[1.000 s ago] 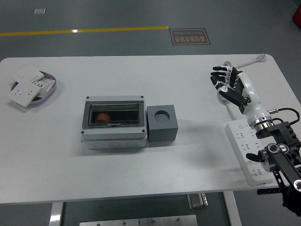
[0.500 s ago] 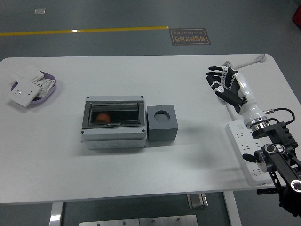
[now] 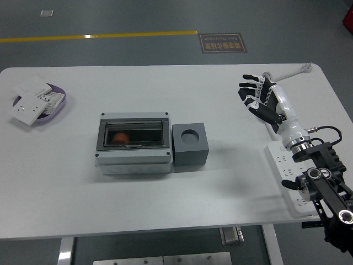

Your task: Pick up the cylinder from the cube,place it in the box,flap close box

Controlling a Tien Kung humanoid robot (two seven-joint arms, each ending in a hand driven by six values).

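My right hand (image 3: pixel 258 98) hangs over the far right part of the white table (image 3: pixel 165 204), fingers (image 3: pixel 248 87) spread loosely and pointing left, holding nothing at all. My forearm runs back from it toward the near right corner, crossing above a white power strip (image 3: pixel 291 179) that lies just behind and below my wrist. Well off to the left of my fingertips sits the grey cube (image 3: pixel 191 144), its round socket on top showing dark and bare. Touching the cube's far side from me, further left again, is the grey box (image 3: pixel 133 143), its smoked clear flap lying down over the opening. Through that flap I can make out something orange, the cylinder (image 3: pixel 121 137), inside the left part of the box, though its shape is blurred. Way over at the table's far left, a purple tray (image 3: pixel 60 101) carries white switch plates (image 3: pixel 30 105).
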